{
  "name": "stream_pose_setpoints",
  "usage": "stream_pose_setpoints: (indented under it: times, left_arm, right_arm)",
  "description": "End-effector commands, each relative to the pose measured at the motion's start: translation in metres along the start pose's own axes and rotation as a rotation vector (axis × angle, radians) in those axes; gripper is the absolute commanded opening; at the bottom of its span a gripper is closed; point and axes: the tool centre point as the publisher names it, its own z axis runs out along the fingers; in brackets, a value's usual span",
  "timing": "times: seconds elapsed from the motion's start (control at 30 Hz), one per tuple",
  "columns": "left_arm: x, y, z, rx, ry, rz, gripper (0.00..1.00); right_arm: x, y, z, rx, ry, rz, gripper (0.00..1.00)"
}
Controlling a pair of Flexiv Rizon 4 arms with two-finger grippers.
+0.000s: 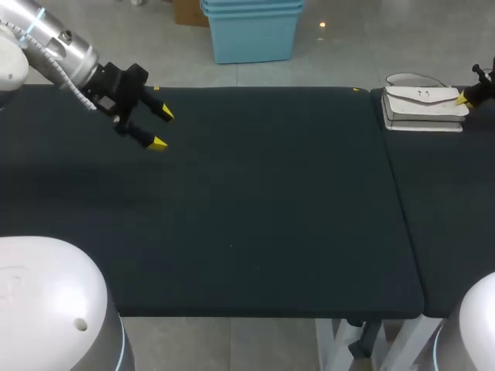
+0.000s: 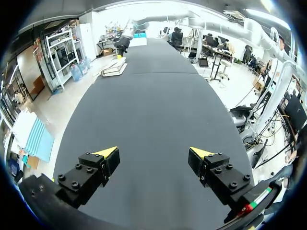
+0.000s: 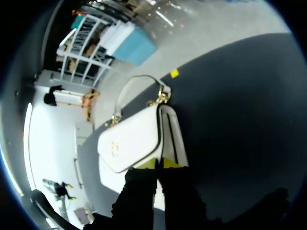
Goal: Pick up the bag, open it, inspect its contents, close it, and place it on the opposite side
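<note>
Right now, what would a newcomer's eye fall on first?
The white bag, bright against the black table, lies at its far right, with the right gripper at the bag's end. Next comes the left gripper, open above the far left of the table with nothing between its fingers.

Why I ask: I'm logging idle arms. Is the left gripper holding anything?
No, the left gripper is open, with only the bare table showing in the gap.
</note>
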Motion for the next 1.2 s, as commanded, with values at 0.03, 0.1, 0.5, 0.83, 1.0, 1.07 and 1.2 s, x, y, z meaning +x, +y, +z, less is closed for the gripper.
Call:
stream_pose_setpoints:
  times: [0.03, 0.1, 0.5, 0.83, 1.0, 1.07, 1.2]
  left_arm:
    - [0.0, 0.001, 0.001, 0.003, -0.002, 0.001, 1.0]
    - [0.0, 0.001, 0.001, 0.003, -0.002, 0.001, 1.0]
    - [0.0, 0.001, 0.001, 0.003, -0.002, 0.001, 1.0]
    - [0.0, 0.001, 0.001, 0.003, -0.002, 0.001, 1.0]
    - [0.0, 0.001, 0.001, 0.003, -0.002, 0.001, 1.0]
    - [0.0, 0.001, 0.001, 0.003, -0.002, 0.001, 1.0]
    - [0.0, 0.001, 0.001, 0.003, -0.002, 0.001, 1.0]
  right_arm:
    - [0.001, 0.0, -0.001, 0.45, 0.018, -0.001, 0.0]
    - [0.006, -0.005, -0.003, 0.429, 0.011, -0.01, 0.0]
    - [0.044, -0.051, -0.003, 0.339, 0.066, -0.019, 0.0]
    - [0.074, -0.101, 0.013, 0.297, 0.1, -0.026, 0.0]
    - [0.088, -0.121, 0.021, 0.276, 0.083, -0.024, 0.0]
    - [0.093, -0.127, 0.022, 0.266, 0.097, -0.02, 0.0]
    - [0.105, -0.14, 0.027, 0.253, 0.099, -0.028, 0.0]
